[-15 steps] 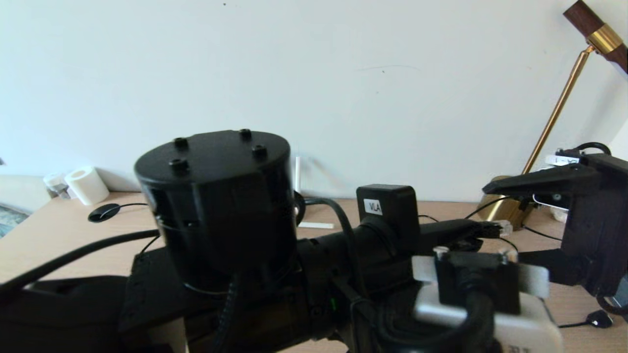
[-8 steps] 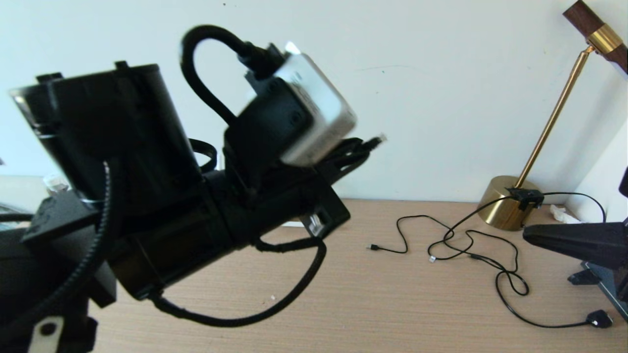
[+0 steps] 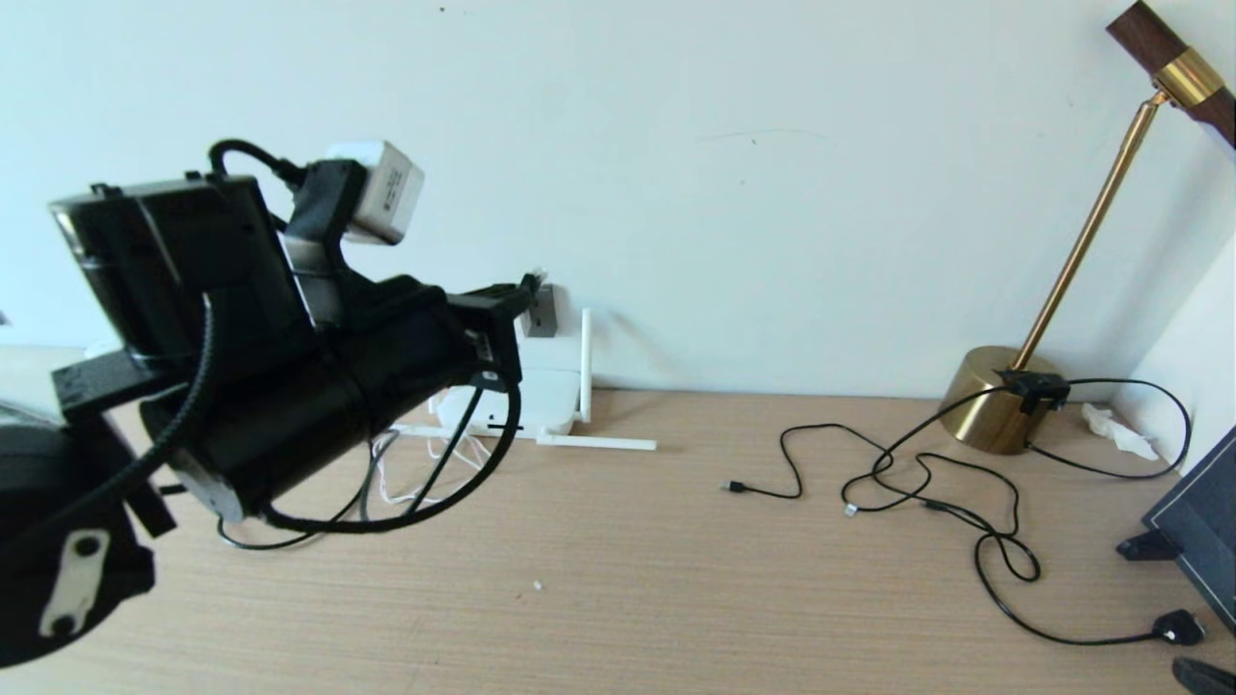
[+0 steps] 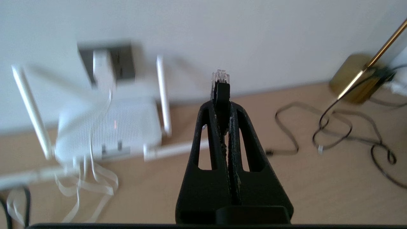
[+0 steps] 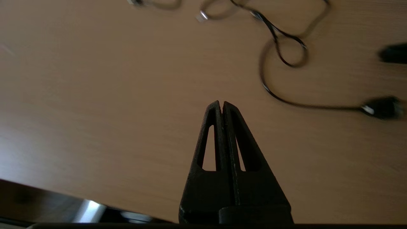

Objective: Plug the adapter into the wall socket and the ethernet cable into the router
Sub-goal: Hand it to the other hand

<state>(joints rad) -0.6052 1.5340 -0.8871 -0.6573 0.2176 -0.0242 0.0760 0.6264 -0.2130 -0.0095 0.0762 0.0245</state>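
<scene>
My left gripper (image 4: 221,105) is shut on the ethernet cable (image 4: 221,90), and the cable's clear plug tip sticks out past the fingertips. It hovers above the table, to the right of the router (image 4: 111,127). The router is a flat white box with stick antennas that lies against the wall. Behind it, the white adapter (image 4: 102,65) sits in the dark grey wall socket (image 4: 124,58), with its thin white cord hanging down over the router. In the head view the black cable (image 3: 483,473) loops down under the left arm. My right gripper (image 5: 221,103) is shut and empty, low over bare table.
Thin black cables (image 3: 927,483) with small plugs sprawl over the right half of the wooden table (image 3: 628,579). A brass lamp base (image 3: 995,401) stands at the back right. A dark panel on a stand (image 3: 1197,541) is at the right edge.
The left arm has swung left and away from the camera, carrying the ethernet plug towards the router. The right gripper has shut and dropped to the lower right corner.
</scene>
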